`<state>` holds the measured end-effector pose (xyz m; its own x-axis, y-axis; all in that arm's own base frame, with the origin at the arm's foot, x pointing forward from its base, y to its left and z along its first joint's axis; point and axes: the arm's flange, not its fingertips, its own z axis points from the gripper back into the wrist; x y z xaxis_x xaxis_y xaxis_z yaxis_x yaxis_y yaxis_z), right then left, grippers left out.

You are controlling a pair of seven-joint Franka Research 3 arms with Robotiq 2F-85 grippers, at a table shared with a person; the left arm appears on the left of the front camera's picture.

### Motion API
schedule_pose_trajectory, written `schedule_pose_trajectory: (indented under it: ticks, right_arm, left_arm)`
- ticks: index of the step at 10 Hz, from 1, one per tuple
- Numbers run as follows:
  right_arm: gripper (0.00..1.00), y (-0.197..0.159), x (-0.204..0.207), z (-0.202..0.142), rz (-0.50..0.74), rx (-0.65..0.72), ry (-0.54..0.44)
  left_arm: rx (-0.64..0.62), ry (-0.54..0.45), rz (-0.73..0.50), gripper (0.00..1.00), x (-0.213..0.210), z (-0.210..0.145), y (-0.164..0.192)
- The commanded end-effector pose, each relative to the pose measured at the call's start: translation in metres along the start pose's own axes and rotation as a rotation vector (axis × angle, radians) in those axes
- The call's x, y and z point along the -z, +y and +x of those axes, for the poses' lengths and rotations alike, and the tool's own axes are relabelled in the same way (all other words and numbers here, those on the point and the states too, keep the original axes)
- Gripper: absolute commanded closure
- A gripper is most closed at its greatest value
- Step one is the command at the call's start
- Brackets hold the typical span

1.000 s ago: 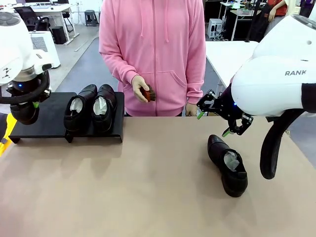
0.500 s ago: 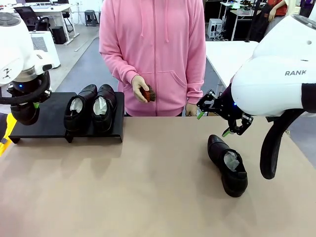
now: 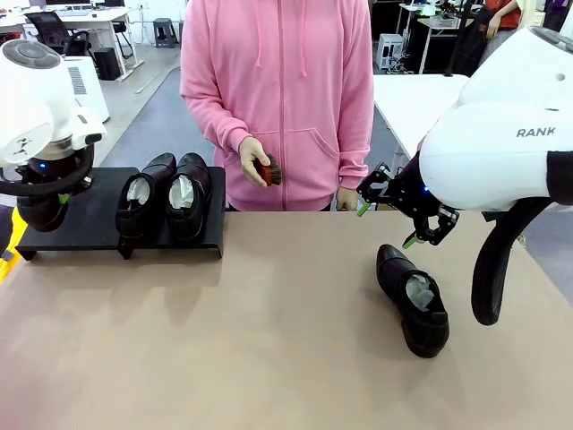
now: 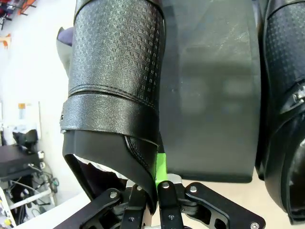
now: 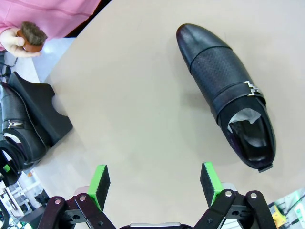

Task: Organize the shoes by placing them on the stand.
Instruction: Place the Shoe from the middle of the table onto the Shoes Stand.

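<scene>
Two black shoes (image 3: 166,193) stand side by side on the right half of the black stand (image 3: 89,219). My left gripper (image 3: 59,195) is shut on a third shoe (image 3: 38,213), holding it over the stand's left end. In the left wrist view the left gripper (image 4: 153,179) pinches that shoe (image 4: 114,71) by its heel collar, above the stand (image 4: 214,95). A fourth shoe (image 3: 412,300) lies on the table at the right. My right gripper (image 3: 398,217) hangs open above it. In the right wrist view that shoe (image 5: 224,81) lies ahead of the right gripper (image 5: 155,185).
A person in a pink hoodie (image 3: 277,90) stands at the far edge, holding a small brown brush (image 3: 266,170). The tan tabletop (image 3: 269,340) is bare between the stand and the lone shoe.
My left arm has shifted slightly over the stand's left end, the shoe still in its grip. The right arm and the person have not moved.
</scene>
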<state>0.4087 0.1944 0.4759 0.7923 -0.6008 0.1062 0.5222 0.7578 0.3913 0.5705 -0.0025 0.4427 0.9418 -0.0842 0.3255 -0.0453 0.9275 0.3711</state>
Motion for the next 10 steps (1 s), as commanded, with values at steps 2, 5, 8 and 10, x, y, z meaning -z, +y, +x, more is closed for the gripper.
schedule_pose_trajectory:
  ticks: [2, 5, 8, 10]
  right_arm:
    - [0.0, 0.001, -0.001, 0.003, 0.013, -0.018, 0.007]
    - [0.0, 0.001, -0.001, 0.003, 0.013, -0.018, 0.007]
    - [0.0, 0.001, -0.001, 0.003, 0.013, -0.018, 0.007]
    - [0.0, 0.001, -0.001, 0.003, 0.013, -0.018, 0.007]
  left_arm:
    - [-0.028, -0.033, 0.014, 1.0, 0.019, 0.012, 0.001]
    - [-0.082, -0.039, 0.003, 1.0, 0.039, 0.013, 0.007]
    - [-0.091, -0.035, 0.005, 0.41, 0.039, 0.01, 0.01]
    - [-0.13, -0.045, -0.004, 0.01, 0.034, 0.01, 0.015]
